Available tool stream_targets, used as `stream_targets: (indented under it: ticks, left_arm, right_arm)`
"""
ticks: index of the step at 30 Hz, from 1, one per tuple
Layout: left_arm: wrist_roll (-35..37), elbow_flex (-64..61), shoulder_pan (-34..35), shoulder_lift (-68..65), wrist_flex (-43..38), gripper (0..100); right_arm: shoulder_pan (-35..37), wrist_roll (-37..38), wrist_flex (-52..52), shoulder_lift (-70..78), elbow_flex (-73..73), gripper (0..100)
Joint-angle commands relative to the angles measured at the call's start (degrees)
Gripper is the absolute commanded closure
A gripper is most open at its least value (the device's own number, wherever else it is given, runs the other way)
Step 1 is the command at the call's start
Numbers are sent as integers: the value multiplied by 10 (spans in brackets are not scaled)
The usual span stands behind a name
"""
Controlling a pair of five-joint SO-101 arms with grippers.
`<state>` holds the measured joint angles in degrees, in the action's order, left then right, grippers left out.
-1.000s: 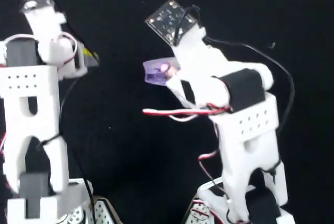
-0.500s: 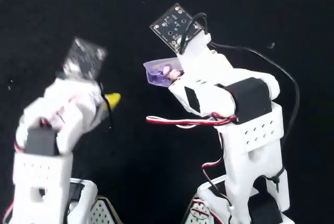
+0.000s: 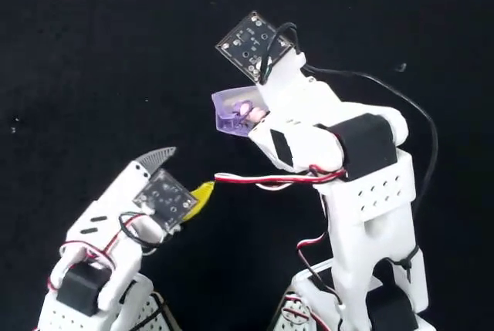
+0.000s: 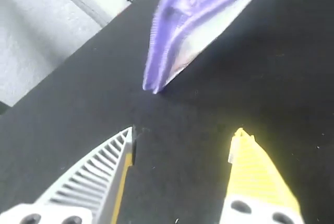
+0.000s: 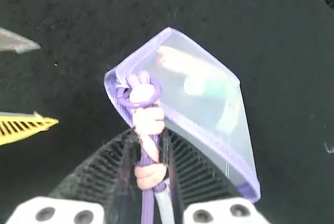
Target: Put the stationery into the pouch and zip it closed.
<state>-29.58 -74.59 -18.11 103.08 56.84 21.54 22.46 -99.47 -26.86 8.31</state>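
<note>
1. Pouch (image 5: 198,104) status: purple and see-through, it is held by my right gripper (image 5: 148,143), which is clenched on the pink-and-purple pull cord (image 5: 142,96) at one corner. From above it sits near the middle of the black table (image 3: 93,76). I cannot tell whether its lower edge rests on the surface.
2. Inside, the stationery (image 5: 193,85) shows through the wall as pale pink and green shapes, so loading looks done. I cannot tell whether the zip has run to its end.
3. My left gripper (image 3: 179,178) is spread wide with nothing between its fingers (image 4: 250,172), a short way from the pouch.
4. Risk: with only the cord held, pulling would drag the whole pouch rather than slide the zip, since nothing anchors the far end.
5. Risk: the cord is thin and could slip out of the jaws. If the zip is partly open, the contents could spill.
6. Risk: the pouch offers my left gripper only a thin, tilted edge, so a careless approach could knock it aside instead of pinching it.
</note>
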Motion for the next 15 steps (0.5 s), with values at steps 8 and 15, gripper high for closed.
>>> stream_targets:
  ticks: [8, 15]
  left_arm:
    - [-10, -70, -25, -6, -184, 703]
    - [-11, -94, -79, -7, -230, 705]
  right_arm:
    - [4, 53, -17, -22, -32, 988]
    - [4, 57, -17, -22, -37, 988]
